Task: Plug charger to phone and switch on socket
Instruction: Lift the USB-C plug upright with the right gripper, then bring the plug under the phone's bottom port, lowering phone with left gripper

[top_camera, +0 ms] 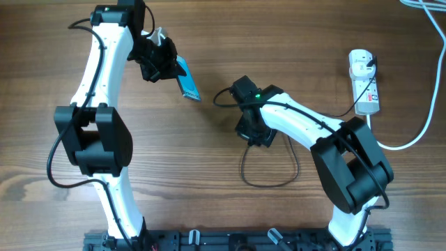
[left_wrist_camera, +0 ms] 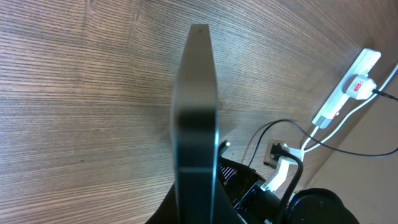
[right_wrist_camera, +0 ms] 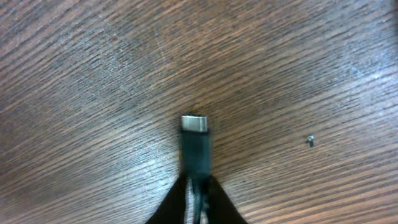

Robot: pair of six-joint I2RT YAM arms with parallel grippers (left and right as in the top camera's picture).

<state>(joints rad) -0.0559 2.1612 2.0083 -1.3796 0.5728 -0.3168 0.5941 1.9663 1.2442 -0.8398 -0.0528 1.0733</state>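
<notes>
My left gripper (top_camera: 164,66) is shut on the phone (top_camera: 187,79), which juts out tilted with its cyan screen showing. In the left wrist view the phone (left_wrist_camera: 198,118) is seen edge-on, rising from the jaws (left_wrist_camera: 199,205). My right gripper (top_camera: 252,132) is shut on the charger near its connector tip (right_wrist_camera: 195,124), held just above the wood. The thin black cable (top_camera: 268,183) loops on the table below the right arm. The socket (top_camera: 364,82), a white power strip with a plug head, lies at the far right; it also shows in the left wrist view (left_wrist_camera: 345,90).
A thick white cord (top_camera: 425,104) curves from the socket along the right edge. A second thin black cable (top_camera: 224,94) arcs by the right wrist. The arm bases stand at the front edge. Bare wood lies between the two grippers.
</notes>
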